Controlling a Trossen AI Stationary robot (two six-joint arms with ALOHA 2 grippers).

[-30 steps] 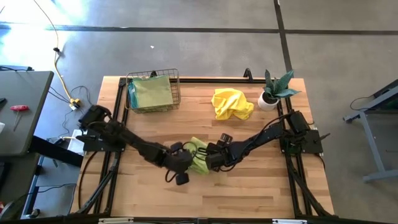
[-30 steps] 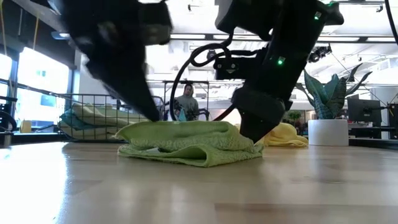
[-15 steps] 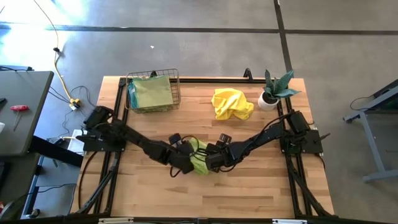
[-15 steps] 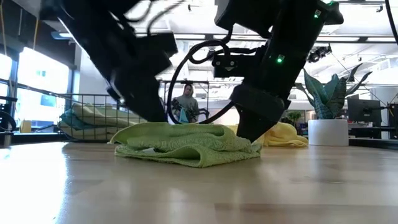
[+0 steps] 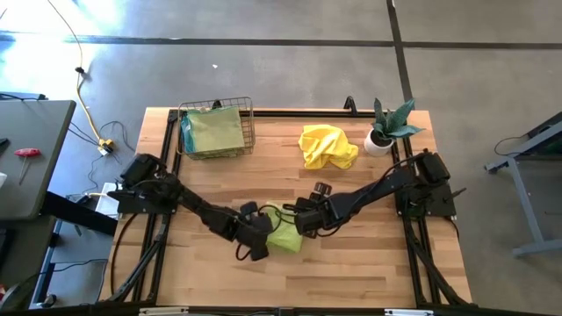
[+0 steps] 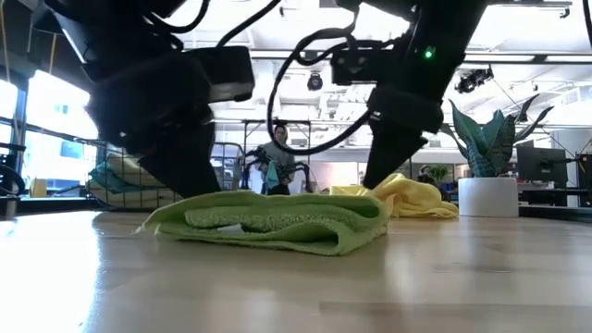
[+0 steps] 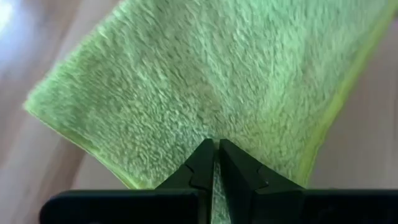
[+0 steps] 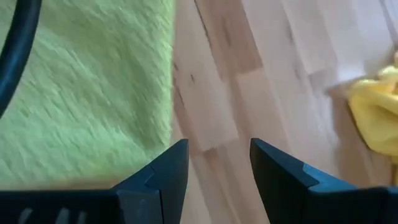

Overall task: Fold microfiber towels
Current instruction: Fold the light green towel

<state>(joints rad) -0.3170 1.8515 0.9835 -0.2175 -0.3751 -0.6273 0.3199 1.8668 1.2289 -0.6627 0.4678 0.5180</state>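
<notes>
- Wooden table (image 5: 351, 263) fills the middle of the high view, grey floor all round; low view shows a person standing far back in the room beyond.
- Left gripper (image 7: 216, 163): fingers pinched together on the edge of the lime green towel (image 5: 285, 235). In the high view it sits just left of centre, at the towel's left side (image 5: 255, 239).
- Right gripper (image 8: 214, 163): fingers apart, nothing between them, bare wood showing in the gap. In the high view it hangs just right of the towel (image 5: 307, 217); low view shows it lifted clear of the cloth.
- Lime green towel lies folded flat on the table, layers stacked, centre of the low view (image 6: 268, 219).
- Yellow towel (image 5: 327, 146) lies crumpled in a heap, upper middle of the high view, well apart from the lime one.
- Wire basket (image 5: 248, 118) stands at the upper left of the table. Inside: a pale sage green towel (image 5: 213, 131) folded on top, a strip of teal towel (image 5: 185, 133) showing along its left edge.
- Potted plant (image 5: 386, 127) in a white pot, upper right of the table, near the yellow towel.
</notes>
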